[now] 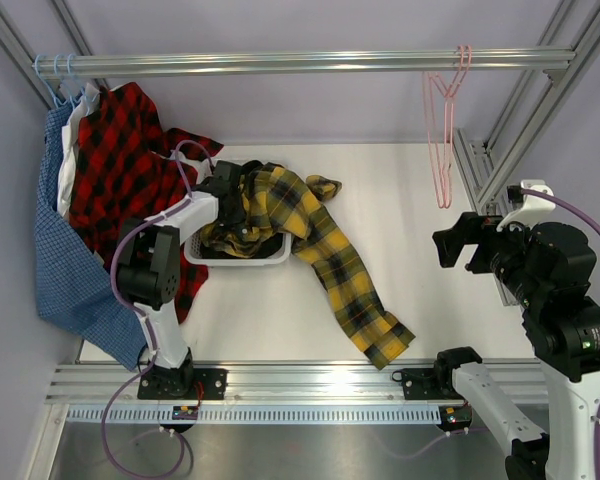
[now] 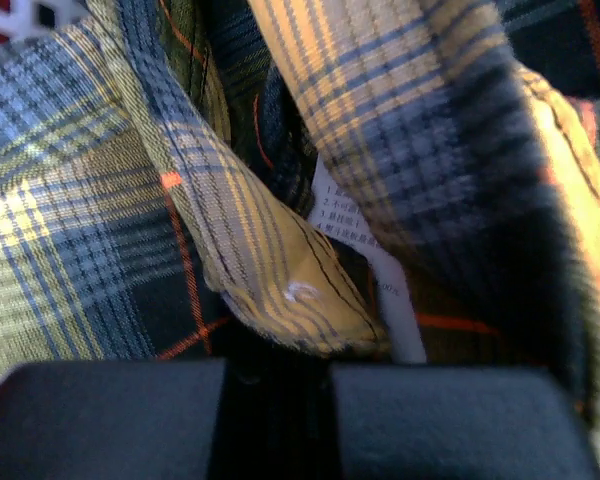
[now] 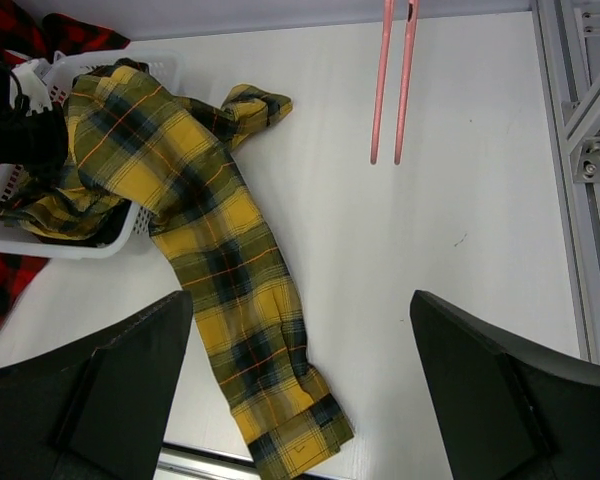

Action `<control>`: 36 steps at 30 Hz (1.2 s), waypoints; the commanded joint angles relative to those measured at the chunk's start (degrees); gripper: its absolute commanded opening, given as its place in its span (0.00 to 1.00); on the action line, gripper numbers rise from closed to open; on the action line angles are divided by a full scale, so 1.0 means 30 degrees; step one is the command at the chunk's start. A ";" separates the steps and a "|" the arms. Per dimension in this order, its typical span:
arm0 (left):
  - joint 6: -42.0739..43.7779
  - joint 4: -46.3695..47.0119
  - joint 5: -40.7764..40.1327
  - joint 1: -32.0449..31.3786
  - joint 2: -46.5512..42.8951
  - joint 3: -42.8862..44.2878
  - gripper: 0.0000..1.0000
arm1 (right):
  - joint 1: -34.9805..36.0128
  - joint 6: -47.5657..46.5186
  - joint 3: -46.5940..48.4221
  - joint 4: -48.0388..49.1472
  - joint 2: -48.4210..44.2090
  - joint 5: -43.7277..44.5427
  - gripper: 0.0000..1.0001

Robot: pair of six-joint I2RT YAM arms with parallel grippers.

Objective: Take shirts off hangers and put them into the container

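My left hand (image 2: 277, 375) clenched on yellow plaid shirt (image 1: 330, 255): soft, light, limp. My right hand (image 3: 300, 300) released; best hold: trailing sleeve (image 3: 270, 400) on tabletop (image 1: 410, 230).

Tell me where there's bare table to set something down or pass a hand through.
Biggest free patch: table right of the yellow plaid shirt and its trailing sleeve, under the pink hangers, out to the side frame. A smaller wedge lies between basket, sleeve and near rail. Crowded: around the basket, with the left fingers and red plaid shirt close.
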 commanded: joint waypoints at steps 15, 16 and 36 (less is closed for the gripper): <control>0.0231 -0.5073 -0.2795 0.0015 -0.5378 0.1679 0.99 | -0.0073 -0.0334 0.0125 -0.0261 -0.0290 -0.0652 0.99; 0.0261 -0.5194 -0.2912 -0.0073 -0.5940 0.1621 0.99 | -0.0073 -0.0334 0.0184 -0.0261 -0.0348 -0.0682 1.00; 0.4275 -0.1621 0.2036 -1.5540 -0.3345 0.1675 0.99 | -0.0073 -0.0392 -0.0695 -0.0115 -0.0846 -0.1297 0.99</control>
